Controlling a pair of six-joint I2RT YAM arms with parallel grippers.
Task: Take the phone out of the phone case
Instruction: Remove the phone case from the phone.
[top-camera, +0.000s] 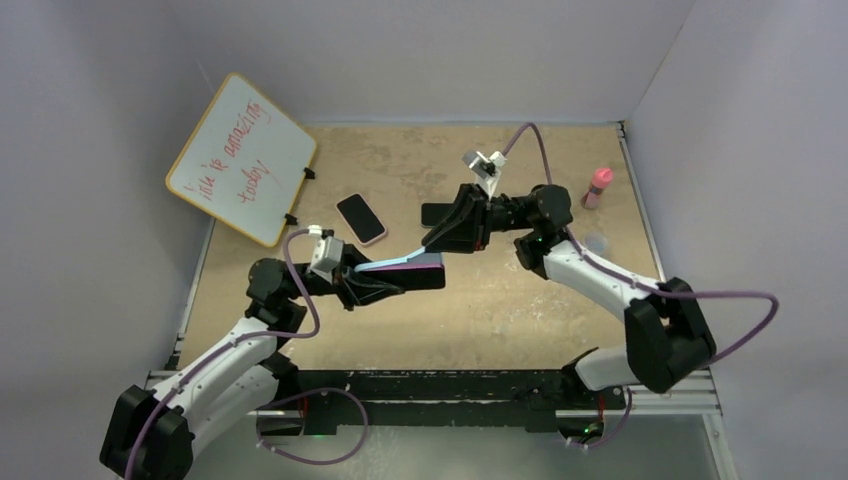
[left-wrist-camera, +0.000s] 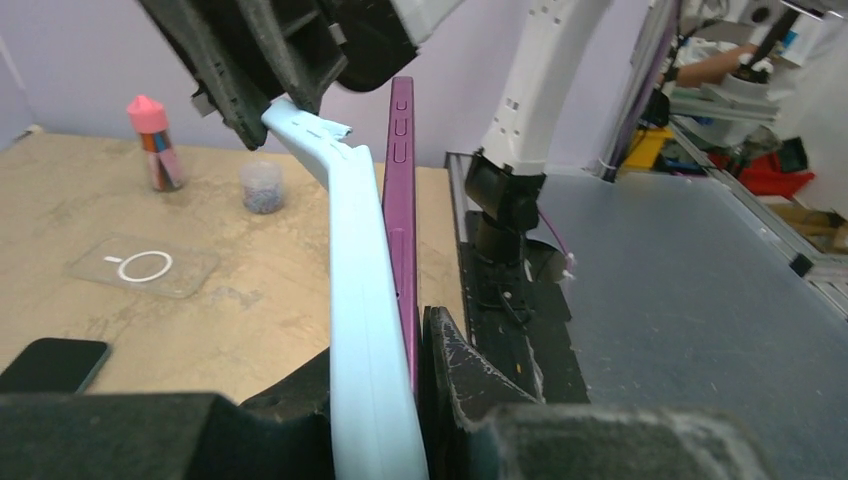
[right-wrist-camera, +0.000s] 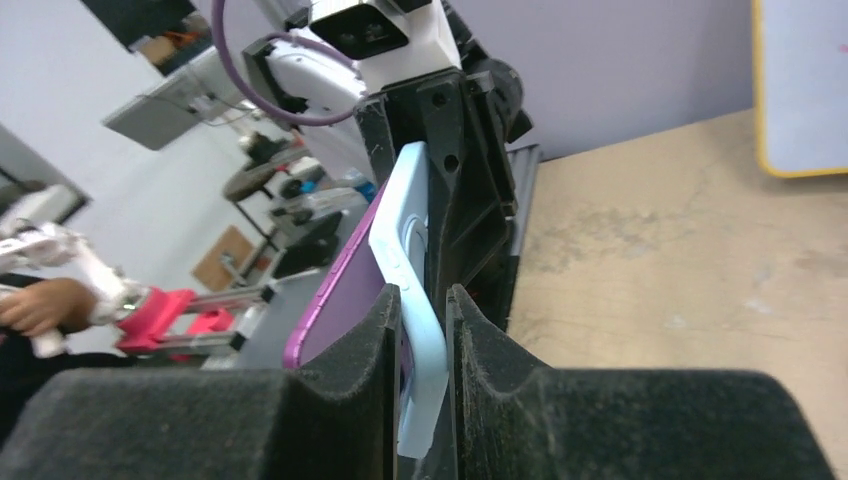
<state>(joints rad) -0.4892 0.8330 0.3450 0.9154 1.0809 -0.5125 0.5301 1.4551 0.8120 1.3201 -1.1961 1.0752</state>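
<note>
left tool (left-wrist-camera: 378, 385): closed on the near end of the pair, one finger against the phone case, the other against the phone; both held in the air above the tabletop (top-camera: 480, 310).
phone (left-wrist-camera: 402, 210): purple, straight, side buttons showing; pressed to the case at the left tool, apart from it toward the far end.
phone case (left-wrist-camera: 352, 260): light blue, bowed away from the phone, leaving a wedge-shaped gap that widens with distance from the left tool.
long axis: runs from the left tool away and rightward to the right tool, one tool at each end of the same line.
right tool (top-camera: 438, 243): closed on the far lip of the case alone, as far as the wrist views show; the phone's far end passes just beside it.
nearer arm: left to the clamped end; right to the freed end of the case.
coming move (judgement): the right tool's pull should go across the long axis, away from the phone's face; a pull along the axis would only work against the left tool's hold.
risk (judgement): the left tool pins case and phone together, so the near corner cannot release under that grip.
beyond: black phone (top-camera: 361, 218) lies flat on the tabletop, well apart from both tools.
</note>
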